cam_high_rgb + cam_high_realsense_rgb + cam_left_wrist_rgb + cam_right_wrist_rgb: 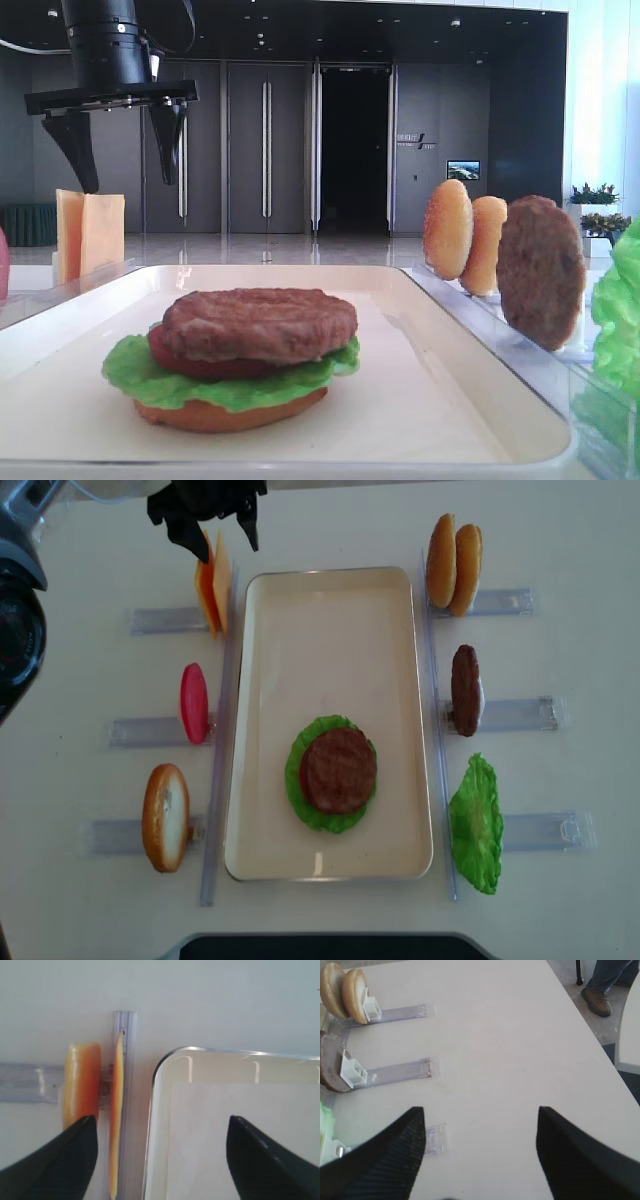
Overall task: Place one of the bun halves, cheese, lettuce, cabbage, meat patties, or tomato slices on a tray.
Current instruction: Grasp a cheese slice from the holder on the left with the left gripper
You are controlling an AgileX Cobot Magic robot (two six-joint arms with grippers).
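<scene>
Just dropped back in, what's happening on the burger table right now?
The left claw hangs open above the cheese slices in their rack, holding nothing. On the tray sits a stack: bun half, lettuce, tomato, meat patty on top. The right claw is open over bare table.

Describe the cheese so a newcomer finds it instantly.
Start at the tray. Off its far left corner, a clear rack holds the cheese upright, below the open left end effector. It is the only thin yellow-orange square; the neighbouring tomato slice is round and red.
</scene>
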